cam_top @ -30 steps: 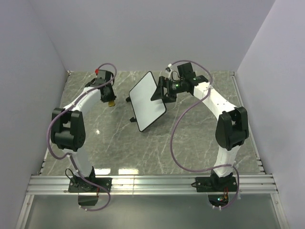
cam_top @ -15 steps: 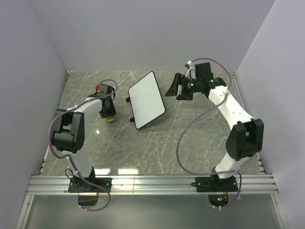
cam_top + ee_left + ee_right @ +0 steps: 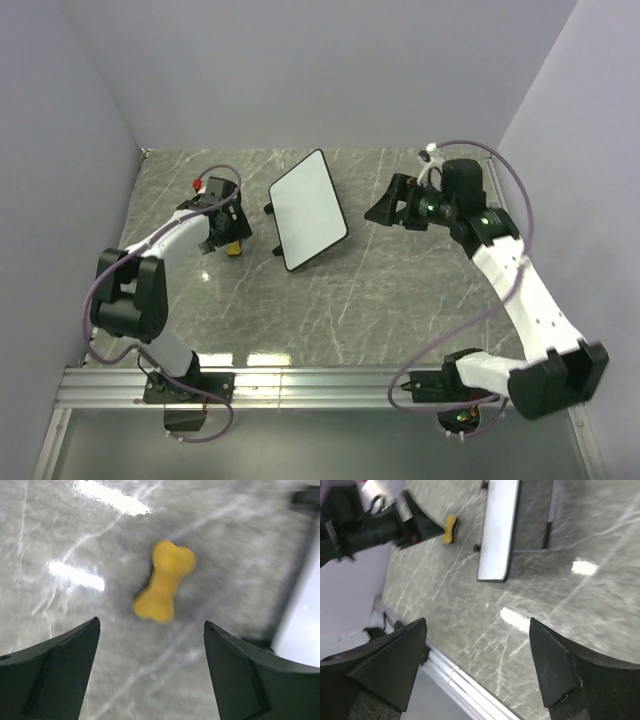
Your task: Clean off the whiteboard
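Nearest me, just left of the whiteboard (image 3: 308, 210), a little yellow bone-shaped eraser (image 3: 165, 581) lies flat on the grey marble table (image 3: 400, 300). The left gripper (image 3: 150, 627) hangs right over it, jaws spread wide and gripping nothing. The whiteboard sits mid-table, propped on small black feet, its face plain white. Off to the whiteboard's right, well apart from it, the right gripper (image 3: 479, 622) hangs above the table, jaws wide and empty, pointing toward the whiteboard
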{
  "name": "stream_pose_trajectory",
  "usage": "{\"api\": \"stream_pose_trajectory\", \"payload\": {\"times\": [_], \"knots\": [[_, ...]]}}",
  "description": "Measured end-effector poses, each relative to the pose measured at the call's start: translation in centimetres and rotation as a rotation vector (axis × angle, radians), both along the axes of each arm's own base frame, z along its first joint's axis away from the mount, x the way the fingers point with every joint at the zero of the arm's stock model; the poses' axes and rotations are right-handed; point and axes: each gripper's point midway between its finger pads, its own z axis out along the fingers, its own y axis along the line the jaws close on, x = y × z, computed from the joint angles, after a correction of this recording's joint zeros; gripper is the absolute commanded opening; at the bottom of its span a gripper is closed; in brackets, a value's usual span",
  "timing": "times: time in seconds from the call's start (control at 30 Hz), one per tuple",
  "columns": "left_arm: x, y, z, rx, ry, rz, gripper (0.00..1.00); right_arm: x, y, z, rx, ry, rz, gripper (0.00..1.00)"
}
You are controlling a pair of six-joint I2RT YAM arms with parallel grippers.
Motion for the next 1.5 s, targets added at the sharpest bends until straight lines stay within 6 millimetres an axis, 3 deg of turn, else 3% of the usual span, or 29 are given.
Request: {"api": "stream_pose_trajectory", "payload": {"times": [0.1, 0.23, 0.37, 0.53, 0.67, 0.83, 0.93, 1.1, 1.2, 1.27, 1.5], "knots": [[-0.9, -1.4, 3.2, -0.010, -0.066, -0.002, 0.88, -1.7, -1.8, 1.5, -0.025, -0.078, -0.081, 0.89], [-2.4, -5.0, 7.5, -0.059, -0.161, -0.041, 0.87, -3.7, -4.3, 2.2, -0.056, -0.146, -0.186, 0.89], [-4.9, -8.5, 9.6, -0.110, -0.198, -0.087, 0.86, -5.6, -5.1, 1.4, -0.060, -0.147, -0.200, 0.89], [-9.0, -11.5, 11.7, -0.141, -0.223, -0.142, 0.86, -7.6, -5.1, -0.5, -0.043, -0.123, -0.182, 0.90], [-12.2, -12.7, 14.8, -0.222, -0.285, -0.171, 0.84, -9.2, -5.6, -0.8, -0.035, -0.132, -0.201, 0.91], [-14.3, -11.5, 18.2, -0.302, -0.369, -0.161, 0.86, -10.0, -7.2, -1.2, -0.049, -0.174, -0.284, 0.92], [-14.7, -11.0, 18.5, -0.288, -0.371, -0.165, 0.88, -10.5, -8.9, -2.2, -0.077, -0.192, -0.379, 0.94], [-13.6, -12.9, 19.5, -0.261, -0.354, -0.251, 0.90, -10.7, -10.1, -2.2, -0.074, -0.233, -0.448, 0.94], [-12.4, -13.9, 21.0, -0.251, -0.390, -0.291, 0.99, -10.7, -10.0, -3.3, -0.079, -0.211, -0.444, 0.95], [-11.7, -14.1, 22.1, -0.247, -0.441, -0.307, 0.99, -10.7, -10.0, -3.6, -0.082, -0.211, -0.440, 0.95], [-9.1, -12.3, 26.7, -0.211, -0.663, -0.278, 1.00, -9.5, -9.7, -3.2, -0.094, -0.235, -0.424, 0.95]]}}
